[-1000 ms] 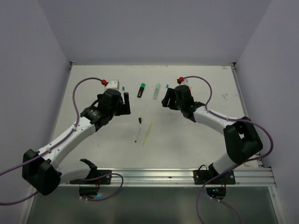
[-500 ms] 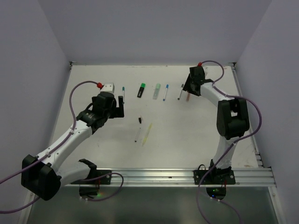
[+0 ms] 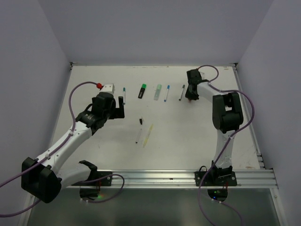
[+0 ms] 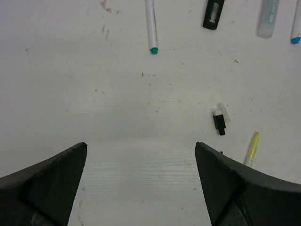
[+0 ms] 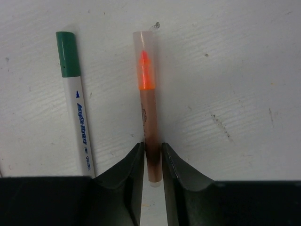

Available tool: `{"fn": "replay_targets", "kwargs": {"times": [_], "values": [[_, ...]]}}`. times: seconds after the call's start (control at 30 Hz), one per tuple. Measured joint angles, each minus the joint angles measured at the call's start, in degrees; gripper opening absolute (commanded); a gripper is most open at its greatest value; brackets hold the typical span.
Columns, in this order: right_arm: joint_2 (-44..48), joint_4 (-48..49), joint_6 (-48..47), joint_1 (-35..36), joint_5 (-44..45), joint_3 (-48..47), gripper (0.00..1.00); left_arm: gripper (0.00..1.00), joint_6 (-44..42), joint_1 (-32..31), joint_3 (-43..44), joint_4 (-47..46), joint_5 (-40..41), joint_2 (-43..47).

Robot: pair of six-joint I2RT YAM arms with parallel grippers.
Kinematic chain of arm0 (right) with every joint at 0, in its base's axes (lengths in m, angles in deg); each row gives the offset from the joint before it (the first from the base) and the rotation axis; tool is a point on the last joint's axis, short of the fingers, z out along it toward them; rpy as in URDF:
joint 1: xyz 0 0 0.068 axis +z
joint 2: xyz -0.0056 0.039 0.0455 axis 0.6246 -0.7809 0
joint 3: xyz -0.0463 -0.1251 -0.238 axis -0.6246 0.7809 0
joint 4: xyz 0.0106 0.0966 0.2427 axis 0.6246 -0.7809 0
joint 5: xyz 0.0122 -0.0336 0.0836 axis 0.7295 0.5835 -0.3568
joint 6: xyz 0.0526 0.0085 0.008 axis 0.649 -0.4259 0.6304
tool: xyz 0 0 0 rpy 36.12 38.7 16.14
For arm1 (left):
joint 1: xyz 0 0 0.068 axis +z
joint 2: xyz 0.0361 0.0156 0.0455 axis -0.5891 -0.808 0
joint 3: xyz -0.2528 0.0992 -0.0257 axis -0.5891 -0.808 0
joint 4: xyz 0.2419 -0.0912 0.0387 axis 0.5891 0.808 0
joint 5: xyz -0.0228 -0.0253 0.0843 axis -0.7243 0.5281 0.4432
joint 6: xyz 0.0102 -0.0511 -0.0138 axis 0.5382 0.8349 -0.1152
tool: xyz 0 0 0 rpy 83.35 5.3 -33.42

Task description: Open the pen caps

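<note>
Over the last second the right gripper (image 5: 151,146) has swung away from the middle of the table (image 3: 197,136) to the right and come down on the orange marker (image 5: 149,117), which lies just to the right of the green-capped pen (image 5: 81,122) and parallel to it. Its fingers (image 5: 123,169) have drawn in from fairly wide to narrow, and the wrist view shows them pinching the marker's barrel low down, one on each side. The left gripper (image 4: 141,150) has barely shifted: it hovers well to the left of the green-capped pen with its fingers spread as wide as they go, holding nothing. We read this as one marker now being secured so its cap can be pulled, with the other hand not yet brought in. The clear cap (image 5: 145,49) is on the marker's far end, over the orange tip, level with the green cap (image 5: 67,54) of its neighbour, and neither is off yet. A loose black cap (image 4: 219,123) lies well to the near left of the green-capped pen, beside a yellow pen (image 4: 252,148). The marker's rear end shows between the fingers, and from above the gripper covers most of it. The left wrist view cuts off the teal-tipped pen (image 4: 150,23) and the markers beside it at the top edge, so we cannot tell which of them are capped.
</note>
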Motion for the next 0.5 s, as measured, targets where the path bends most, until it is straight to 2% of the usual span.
{"fn": "replay_targets", "kwargs": {"times": [0.03, 0.13, 0.23, 0.37, 0.5], "values": [[-0.1, 0.0, -0.2, 0.0, 0.0, 0.0, 0.16, 1.0, 0.0, 0.1, 0.0, 0.0, -0.3, 0.0], [-0.1, 0.0, -0.8, 0.0, 0.1, 0.1, 0.03, 1.0, -0.4, 0.2, 0.0, -0.2, -1.7, 0.2], [1.5, 2.1, -1.2, 0.0, -0.5, 2.9, 0.0, 1.0, -0.7, 0.3, -0.2, -0.9, -3.3, 0.3], [8.1, 4.1, -1.4, 0.2, -3.4, 11.9, 0.0, 0.99, 0.4, 0.3, -1.0, -1.9, -6.2, 0.8], [20.4, 6.9, -1.5, 3.5, -6.3, 24.3, 0.0, 0.94, 4.1, 0.3, -3.5, -5.6, -11.7, 2.3]]}}
